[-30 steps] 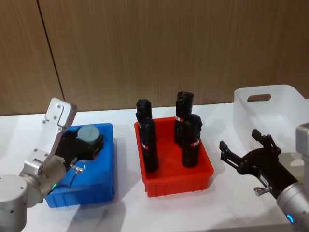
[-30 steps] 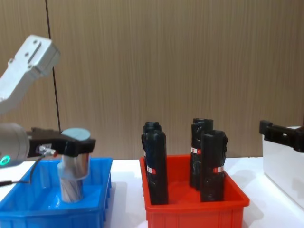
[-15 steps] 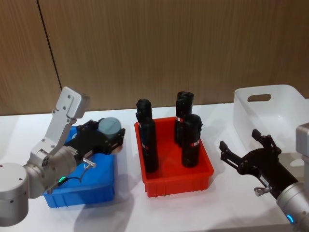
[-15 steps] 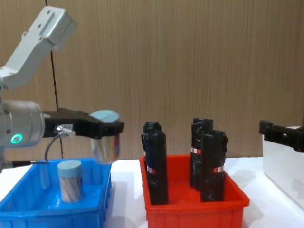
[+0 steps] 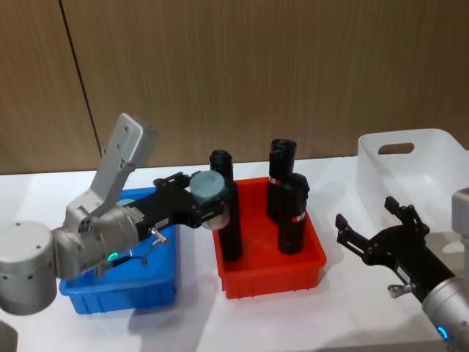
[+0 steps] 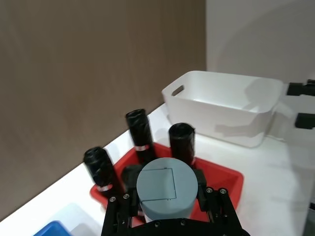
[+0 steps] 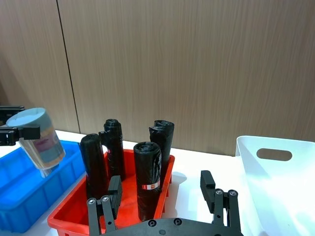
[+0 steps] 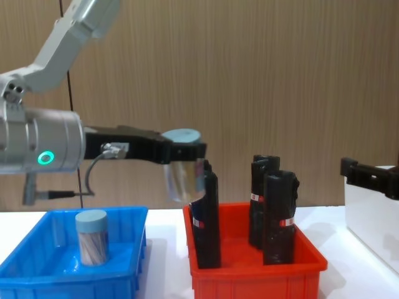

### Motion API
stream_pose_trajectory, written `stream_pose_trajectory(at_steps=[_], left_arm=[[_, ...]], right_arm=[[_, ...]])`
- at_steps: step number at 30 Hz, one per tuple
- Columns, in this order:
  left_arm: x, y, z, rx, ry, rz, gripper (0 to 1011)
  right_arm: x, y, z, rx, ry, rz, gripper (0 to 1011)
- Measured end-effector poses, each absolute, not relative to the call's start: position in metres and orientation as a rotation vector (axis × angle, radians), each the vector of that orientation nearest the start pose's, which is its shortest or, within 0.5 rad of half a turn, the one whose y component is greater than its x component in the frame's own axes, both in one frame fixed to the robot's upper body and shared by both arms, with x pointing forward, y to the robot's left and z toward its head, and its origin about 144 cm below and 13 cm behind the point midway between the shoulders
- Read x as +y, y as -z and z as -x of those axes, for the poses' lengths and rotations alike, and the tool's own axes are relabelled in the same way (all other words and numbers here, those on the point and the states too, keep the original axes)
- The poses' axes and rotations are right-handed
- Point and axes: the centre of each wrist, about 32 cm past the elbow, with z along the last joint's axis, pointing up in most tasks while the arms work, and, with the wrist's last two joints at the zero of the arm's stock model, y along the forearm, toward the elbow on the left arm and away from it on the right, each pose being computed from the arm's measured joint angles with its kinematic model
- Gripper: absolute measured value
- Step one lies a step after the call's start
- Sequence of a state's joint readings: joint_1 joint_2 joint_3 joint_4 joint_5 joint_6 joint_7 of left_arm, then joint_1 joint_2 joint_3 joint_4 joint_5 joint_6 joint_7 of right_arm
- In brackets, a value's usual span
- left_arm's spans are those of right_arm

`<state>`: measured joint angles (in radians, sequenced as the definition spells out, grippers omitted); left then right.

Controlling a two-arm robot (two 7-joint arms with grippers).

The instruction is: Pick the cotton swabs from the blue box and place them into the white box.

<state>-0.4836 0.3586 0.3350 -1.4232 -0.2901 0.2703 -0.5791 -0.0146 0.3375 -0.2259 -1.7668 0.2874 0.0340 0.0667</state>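
My left gripper (image 5: 207,196) is shut on a cotton swab jar (image 8: 182,177), a clear jar with a grey-blue lid (image 6: 166,187). It holds the jar in the air over the left edge of the red bin, tilted slightly. The same jar (image 7: 40,140) shows in the right wrist view. Another cotton swab jar (image 8: 91,238) stands upright in the blue box (image 8: 68,281) (image 5: 150,260). The white box (image 5: 418,165) (image 6: 221,105) sits at the far right. My right gripper (image 5: 365,214) (image 7: 160,189) hovers open in front of the white box with nothing between its fingers.
A red bin (image 5: 271,273) (image 8: 255,275) stands between the two boxes and holds several tall black rolls of plastic bags (image 5: 291,213) with red-white labels. They reach nearly to the height of the carried jar. A wooden wall closes the back of the white table (image 5: 293,323).
My left gripper has lifted a jar out of the blue box and carried it right, to the red bin's left edge. The right arm has stayed put.
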Motion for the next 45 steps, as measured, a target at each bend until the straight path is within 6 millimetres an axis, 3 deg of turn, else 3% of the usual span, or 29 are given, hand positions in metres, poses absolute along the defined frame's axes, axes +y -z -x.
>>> stream_pose_trajectory(at_steps=[17, 29, 45], left_arm=[[0.238, -1.281, -0.598, -0.052, -0.596, -0.194, 669], [0.235, -1.286, -0.605, -0.049, -0.554, -0.198, 669], [0.233, -1.289, -0.609, -0.048, -0.534, -0.200, 669]], right_arm=[[-0.237, -1.189, -0.443, -0.075, 1.229, -0.026, 1001], [-0.240, -1.189, -0.446, -0.081, 1.198, -0.022, 1001], [-0.251, -1.191, -0.463, -0.101, 1.015, -0.013, 1002]])
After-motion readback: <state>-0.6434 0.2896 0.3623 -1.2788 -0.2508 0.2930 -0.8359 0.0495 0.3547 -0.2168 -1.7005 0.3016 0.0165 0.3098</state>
